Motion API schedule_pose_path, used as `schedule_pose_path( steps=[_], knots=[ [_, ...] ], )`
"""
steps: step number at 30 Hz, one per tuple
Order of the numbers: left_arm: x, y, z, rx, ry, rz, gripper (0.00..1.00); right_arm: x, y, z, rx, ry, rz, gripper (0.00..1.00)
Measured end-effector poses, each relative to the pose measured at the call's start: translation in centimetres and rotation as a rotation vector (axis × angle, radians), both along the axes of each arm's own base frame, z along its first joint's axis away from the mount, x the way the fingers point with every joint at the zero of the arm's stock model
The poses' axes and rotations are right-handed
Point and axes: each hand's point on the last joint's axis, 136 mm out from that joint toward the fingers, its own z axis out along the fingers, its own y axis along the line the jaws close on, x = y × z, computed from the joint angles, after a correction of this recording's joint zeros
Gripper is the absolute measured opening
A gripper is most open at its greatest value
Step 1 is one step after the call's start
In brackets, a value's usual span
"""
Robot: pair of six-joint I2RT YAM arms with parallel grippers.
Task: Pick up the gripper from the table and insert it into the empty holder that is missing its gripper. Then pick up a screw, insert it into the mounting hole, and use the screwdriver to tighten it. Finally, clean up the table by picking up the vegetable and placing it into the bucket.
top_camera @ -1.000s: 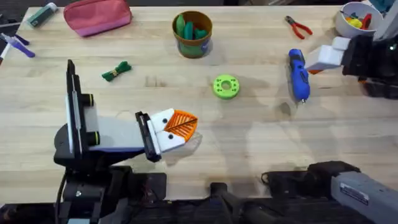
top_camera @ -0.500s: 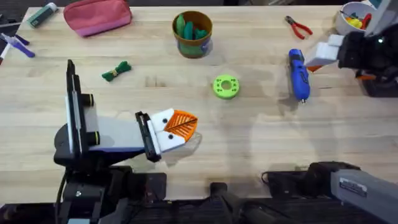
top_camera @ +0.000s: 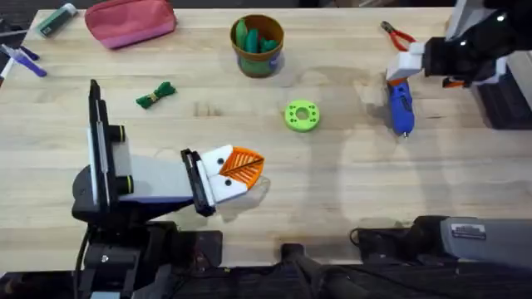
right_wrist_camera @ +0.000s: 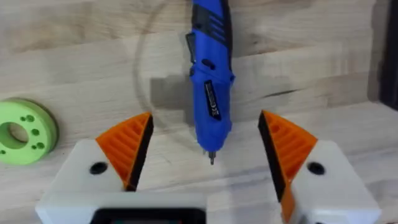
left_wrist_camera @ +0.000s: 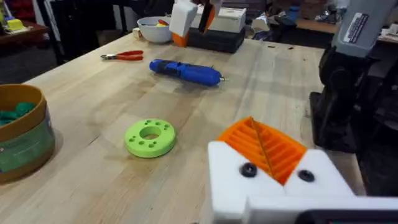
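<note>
overhead: left gripper (top_camera: 241, 169) sits low on the counter (top_camera: 332, 199) near the front left, orange pads pressed together, clenched on nothing visible. right gripper (top_camera: 409, 62) is up at the far right, directly over the handle end of the screwdriver (top_camera: 400, 104); can't tell finger spacing from here. screwdriver lies flat, bit pointing toward the front edge. green disc (top_camera: 302, 115) sits mid-counter, well left of the screwdriver. vegetable (top_camera: 155, 95) lies on the counter at the left, apart from everything. bucket (top_camera: 258, 46) stands at the far centre with green pieces inside. red pliers (top_camera: 399, 36) are behind the screwdriver, pink pouch (top_camera: 130, 21) at the far left. left wrist: own orange pads (left_wrist_camera: 264, 146) closed in the foreground, green disc (left_wrist_camera: 150, 137) just ahead, bucket (left_wrist_camera: 22, 140) at the side, screwdriver (left_wrist_camera: 185, 71) farther off with the right gripper (left_wrist_camera: 186, 22) hanging above its far end, pliers (left_wrist_camera: 123, 55) and a white bowl (left_wrist_camera: 153, 28) beyond. right wrist: right gripper (right_wrist_camera: 208, 152) released, orange pads wide apart, screwdriver (right_wrist_camera: 210, 74) lying between them with its bit tip about level with the pads; pads not touching it. green disc (right_wrist_camera: 22, 130) off to one side.
</note>
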Motion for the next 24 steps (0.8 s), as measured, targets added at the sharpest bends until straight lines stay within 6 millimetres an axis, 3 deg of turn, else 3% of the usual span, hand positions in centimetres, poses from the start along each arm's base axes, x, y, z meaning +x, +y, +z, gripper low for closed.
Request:
schedule_pose_path(
  steps=[24],
  knots=[
    [0.0,0.0,0.0,0.0,0.0,0.0,0.021,4.5,-0.7,-7.1,-0.012,0.101,0.08,0.994]
  ],
)
